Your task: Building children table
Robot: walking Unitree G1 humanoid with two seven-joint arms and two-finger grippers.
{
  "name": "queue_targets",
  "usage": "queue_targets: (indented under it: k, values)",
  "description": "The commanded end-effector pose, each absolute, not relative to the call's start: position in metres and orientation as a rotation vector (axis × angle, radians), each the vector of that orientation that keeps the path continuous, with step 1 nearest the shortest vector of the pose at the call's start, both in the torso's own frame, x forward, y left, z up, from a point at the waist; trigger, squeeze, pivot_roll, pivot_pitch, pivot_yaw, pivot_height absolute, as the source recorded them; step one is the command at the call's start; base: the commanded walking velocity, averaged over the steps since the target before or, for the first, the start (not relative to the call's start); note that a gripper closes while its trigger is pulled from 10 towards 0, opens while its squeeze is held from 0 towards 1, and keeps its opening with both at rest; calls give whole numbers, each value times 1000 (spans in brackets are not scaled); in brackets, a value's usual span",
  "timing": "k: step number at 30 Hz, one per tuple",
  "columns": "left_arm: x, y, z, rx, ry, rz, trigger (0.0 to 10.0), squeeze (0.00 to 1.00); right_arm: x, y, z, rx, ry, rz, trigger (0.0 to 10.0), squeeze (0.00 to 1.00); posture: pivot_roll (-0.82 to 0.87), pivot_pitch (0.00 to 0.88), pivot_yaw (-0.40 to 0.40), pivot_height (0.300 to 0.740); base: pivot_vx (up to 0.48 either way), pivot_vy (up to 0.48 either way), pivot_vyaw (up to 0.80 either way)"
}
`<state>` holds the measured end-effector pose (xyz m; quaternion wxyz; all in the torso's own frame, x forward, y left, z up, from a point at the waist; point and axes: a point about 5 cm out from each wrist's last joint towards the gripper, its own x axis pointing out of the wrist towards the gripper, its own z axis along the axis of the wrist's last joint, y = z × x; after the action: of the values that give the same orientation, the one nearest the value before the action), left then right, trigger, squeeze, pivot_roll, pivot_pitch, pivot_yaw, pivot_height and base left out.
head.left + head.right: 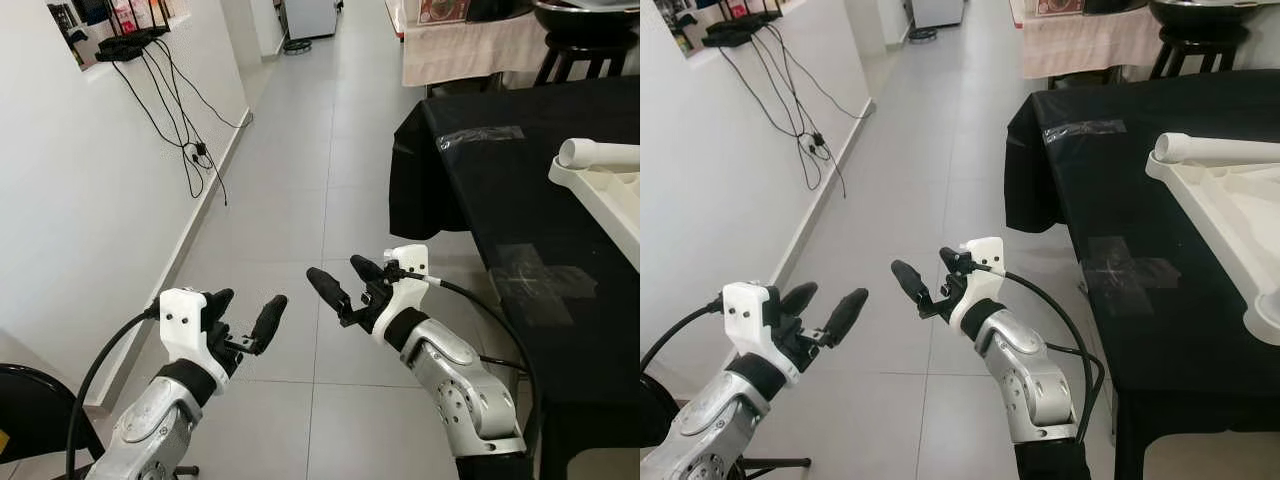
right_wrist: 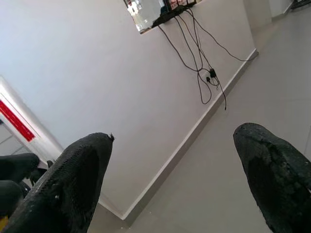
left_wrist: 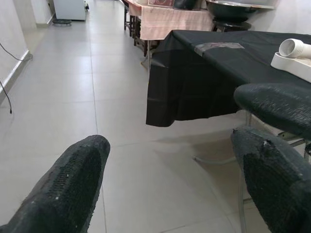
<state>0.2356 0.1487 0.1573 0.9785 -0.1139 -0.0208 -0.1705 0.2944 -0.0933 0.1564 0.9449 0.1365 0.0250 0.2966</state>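
**Approach to Work Table: Grippers Empty, Parts Out of Reach**

Left gripper [image 1: 245, 318] held forward over bare floor tiles [image 1: 290, 200], fingers spread, grasping nothing. Right gripper [image 1: 348, 283] likewise raised, fingers parted and empty, aimed toward the white wall [image 1: 70, 180]. Probably a ready posture, kept clear ahead of any pickup.

White children's table top [image 1: 1230, 215] lay on the black-covered table [image 1: 1090, 180] to the right, a white tubular leg [image 1: 1215, 148] resting along its far edge. Both well apart from either gripper.

Table corner near the right forearm: a likely snag point when turning. Open corridor ahead; hanging cables [image 1: 185, 140] along the left wall.
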Motion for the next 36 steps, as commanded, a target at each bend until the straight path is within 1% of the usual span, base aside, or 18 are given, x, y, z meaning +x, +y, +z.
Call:
queue_targets:
  k: [1,7,9,13,14,15,16,17,18,19,20,21,23,25,27,29,31,36]
  values:
    - [238,152,157,-245,-45,-338,10000,0,293,-94,156,296,44,602,10000,0,-68,69,121,740,0,0,0]
    - [237,153,157,-245,-42,-338,10000,0,294,-94,157,297,46,600,10000,0,-66,69,119,740,0,0,0]
    - [237,156,155,-276,-47,-314,10000,0,296,-95,154,299,58,598,10000,0,-63,57,93,740,0,0,0]
    - [237,157,154,-300,-53,-296,10000,0,296,-96,153,298,68,596,10000,0,-63,57,93,740,0,0,0]
    - [236,158,152,-300,-52,-281,10000,0,296,-98,151,270,72,572,10000,0,-70,38,86,740,0,0,0]
    - [236,158,152,-300,-52,-281,10000,0,296,-98,151,270,72,572,10000,0,-70,38,86,740,0,0,0]
    - [229,158,148,-283,-35,-259,10000,0,292,-103,146,123,103,539,10000,0,-68,31,84,740,0,0,0]
    - [229,158,148,-283,-35,-259,10000,0,292,-103,146,123,103,539,10000,0,-68,31,84,740,0,0,0]
    - [216,158,141,-241,-1,-252,10000,0,283,-112,138,-107,120,524,10000,0,-62,34,76,740,0,0,0]
    - [216,158,141,-241,-1,-252,10000,0,283,-112,138,-107,120,524,10000,0,-62,34,76,740,0,0,0]
    - [205,159,135,-208,21,-246,10000,0,274,-118,133,-269,125,521,10000,0,-63,34,74,740,0,0,0]
    - [197,162,131,-189,34,-217,10000,0,265,-122,130,-341,117,520,10000,0,-69,40,71,740,0,0,0]
    - [197,162,131,-189,34,-217,10000,0,265,-122,130,-341,117,520,10000,0,-69,40,71,740,0,0,0]
    - [196,164,131,-154,19,-193,10000,0,263,-121,131,-356,93,529,10000,0,-64,41,65,740,0,0,0]
    - [202,163,135,-91,-19,-169,10000,0,266,-119,133,-322,56,536,10000,0,-60,44,57,740,0,0,0]
    - [202,163,135,-91,-19,-169,10000,0,266,-119,133,-322,56,536,10000,0,-60,44,57,740,0,0,0]
    - [207,161,139,-42,-41,-167,10000,0,270,-118,136,-293,29,533,10000,0,-63,47,59,740,0,0,0]
    - [211,159,144,-27,-61,-175,10000,0,273,-119,139,-258,18,509,10000,0,-60,51,65,740,0,0,0]
